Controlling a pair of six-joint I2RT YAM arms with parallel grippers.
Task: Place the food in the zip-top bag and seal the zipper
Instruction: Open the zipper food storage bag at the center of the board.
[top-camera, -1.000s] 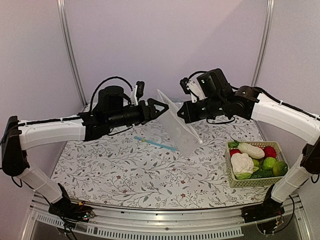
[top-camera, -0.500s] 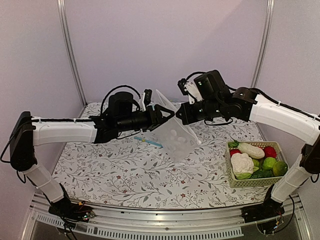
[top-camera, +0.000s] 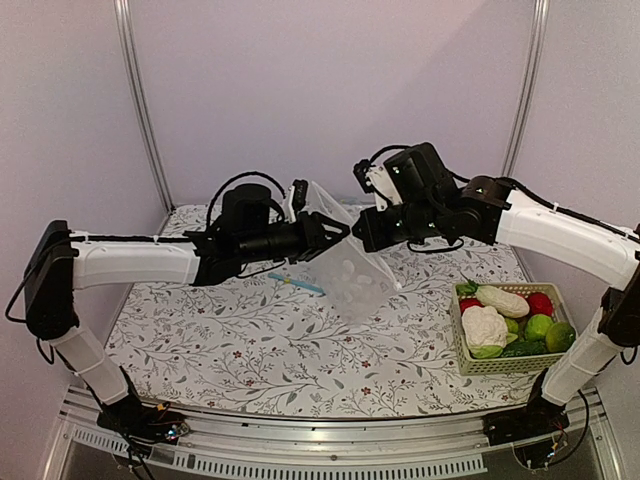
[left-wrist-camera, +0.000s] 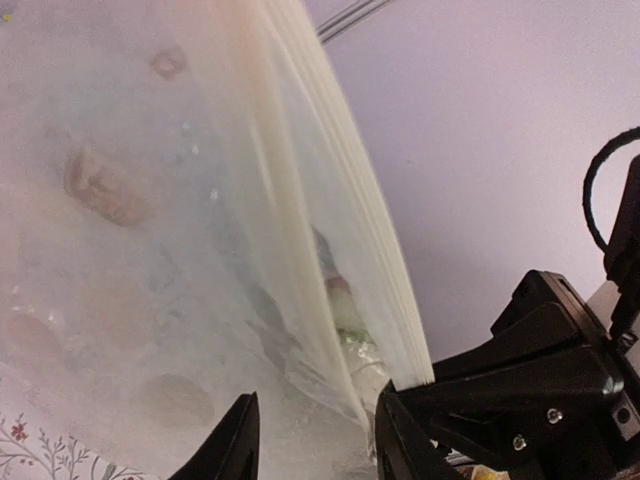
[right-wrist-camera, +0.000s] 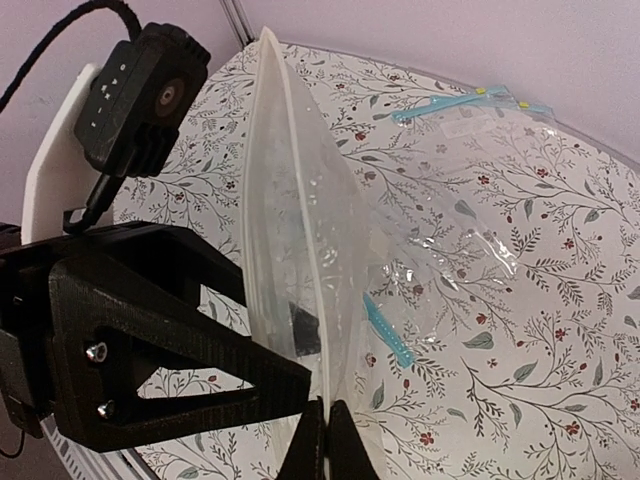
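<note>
The dotted bag (top-camera: 350, 272) hangs above the table (top-camera: 230, 330), between both grippers. The right wrist view shows the right gripper (right-wrist-camera: 325, 432) pinched tight on its edge. The left wrist view shows the left gripper (left-wrist-camera: 315, 425) part open astride the rim, perhaps not touching it. The food (top-camera: 485, 325) sits in the basket (top-camera: 500, 366).

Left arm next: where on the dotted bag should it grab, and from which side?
Probably the upper edge of the zip-top bag, just beside where the right gripper pinches it. Bring the left gripper in from the robot's left, jaws straddling the rim: the bag hangs edge-on, so that thin edge fits between them.
</note>
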